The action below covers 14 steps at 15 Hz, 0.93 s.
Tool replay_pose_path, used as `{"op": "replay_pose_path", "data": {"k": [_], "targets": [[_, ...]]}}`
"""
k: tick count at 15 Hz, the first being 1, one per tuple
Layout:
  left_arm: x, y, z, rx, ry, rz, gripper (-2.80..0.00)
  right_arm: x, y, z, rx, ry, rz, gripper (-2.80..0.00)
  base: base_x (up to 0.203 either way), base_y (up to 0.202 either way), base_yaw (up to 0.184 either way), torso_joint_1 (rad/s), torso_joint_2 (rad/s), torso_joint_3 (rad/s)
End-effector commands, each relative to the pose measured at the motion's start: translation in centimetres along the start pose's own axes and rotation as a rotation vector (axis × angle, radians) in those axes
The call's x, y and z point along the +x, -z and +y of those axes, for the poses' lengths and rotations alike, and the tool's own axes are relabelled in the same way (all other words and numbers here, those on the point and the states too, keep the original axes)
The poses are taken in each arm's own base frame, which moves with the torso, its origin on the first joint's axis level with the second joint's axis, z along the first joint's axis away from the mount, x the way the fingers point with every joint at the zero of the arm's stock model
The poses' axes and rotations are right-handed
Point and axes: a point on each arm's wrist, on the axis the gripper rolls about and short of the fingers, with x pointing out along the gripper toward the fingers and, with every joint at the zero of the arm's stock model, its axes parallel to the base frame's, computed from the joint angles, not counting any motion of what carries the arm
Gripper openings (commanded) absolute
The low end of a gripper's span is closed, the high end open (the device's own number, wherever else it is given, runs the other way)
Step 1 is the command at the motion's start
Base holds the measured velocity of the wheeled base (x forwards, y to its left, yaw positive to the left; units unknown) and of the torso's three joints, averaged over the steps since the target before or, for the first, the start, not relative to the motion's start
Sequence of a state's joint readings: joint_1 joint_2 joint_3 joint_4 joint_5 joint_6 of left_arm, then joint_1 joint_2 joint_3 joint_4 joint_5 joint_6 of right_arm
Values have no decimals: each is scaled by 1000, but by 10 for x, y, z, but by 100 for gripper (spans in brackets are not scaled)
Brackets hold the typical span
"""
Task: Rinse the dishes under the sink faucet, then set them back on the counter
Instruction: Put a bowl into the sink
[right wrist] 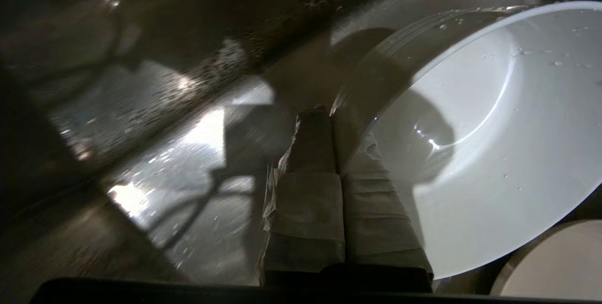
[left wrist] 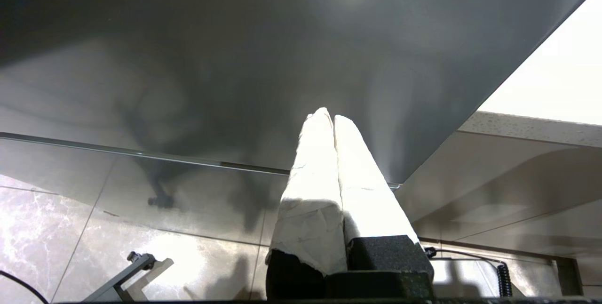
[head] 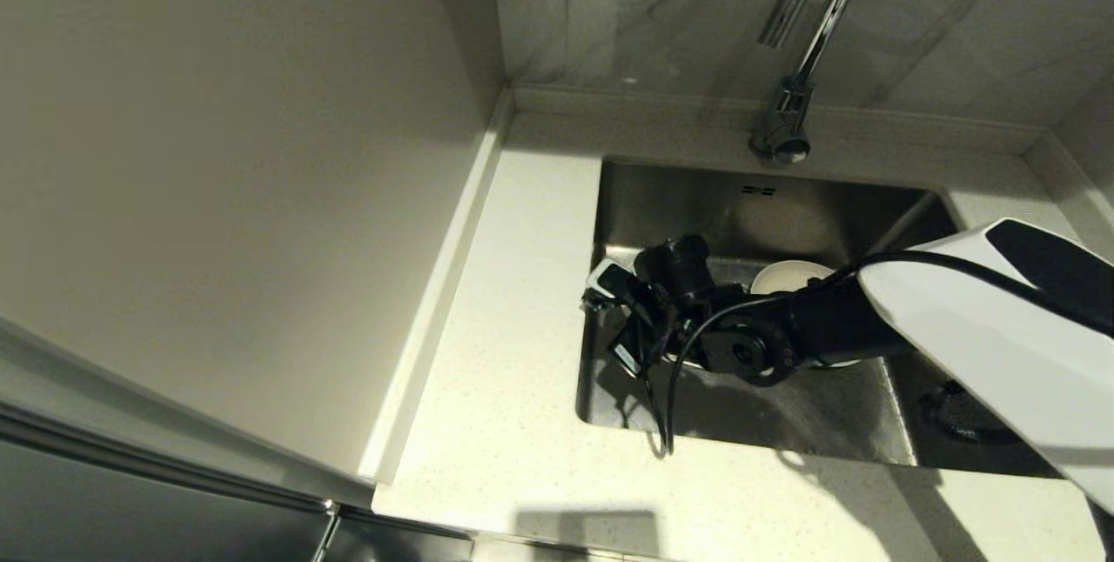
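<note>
Bowl: white bowl (right wrist: 479,144), round and glossy, beaded with water drops; its rim is clamped between the right pincer's fingers, one inside the wall and one outside. In the head view only part of its rim (head: 788,273) shows below the arm.
Plate: pale round edge (right wrist: 550,266) just beside the bowl, low in the sink; colour hard to tell, and how much of it lies under the bowl cannot be told.
Right pincer: (right wrist: 335,120) down inside the sink, closed on the bowl's rim; fingers (right wrist: 305,191) wrapped in pale tape. In the head view the black wrist (head: 696,318) reaches in from the right, and the white arm shell crosses the sink's near right corner.
Left pincer: (left wrist: 333,118) parked off to the side, away from the sink, its taped fingers pressed together with nothing between them.
Sink: square brushed-steel basin (head: 740,205), wet and spotted with drops, two small overflow slots on its back wall.
Faucet: shiny chrome gooseneck (head: 788,123) standing behind the sink's back edge, no water seen running.
Table: off-white speckled stone (head: 496,353) around the sink, with a low raised back edge.
</note>
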State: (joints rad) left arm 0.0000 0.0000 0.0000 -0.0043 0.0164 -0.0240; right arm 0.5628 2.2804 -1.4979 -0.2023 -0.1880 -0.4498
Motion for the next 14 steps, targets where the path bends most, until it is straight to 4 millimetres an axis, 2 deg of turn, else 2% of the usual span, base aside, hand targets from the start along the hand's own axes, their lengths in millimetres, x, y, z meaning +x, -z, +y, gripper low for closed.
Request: {"op": "replay_pose_path", "data": {"k": [1,9,12,14], "targets": [[0,0,0,-1,0,-2,-280,26,12,4,-1,27,35,-280,0,0,0,0,0,0],[0,0,0,-1,0,-2,-280,42,27,-34,-3,194,63,-280,0,0,0,0,0,0],[0,0,0,-1,0,-2,-280,32,28,-56,-8,232,65,-280,0,0,0,0,0,0],[0,0,0,-1,0,-2,-280,38,35,-63,-17,244,79,-280,0,0,0,0,0,0]]}}
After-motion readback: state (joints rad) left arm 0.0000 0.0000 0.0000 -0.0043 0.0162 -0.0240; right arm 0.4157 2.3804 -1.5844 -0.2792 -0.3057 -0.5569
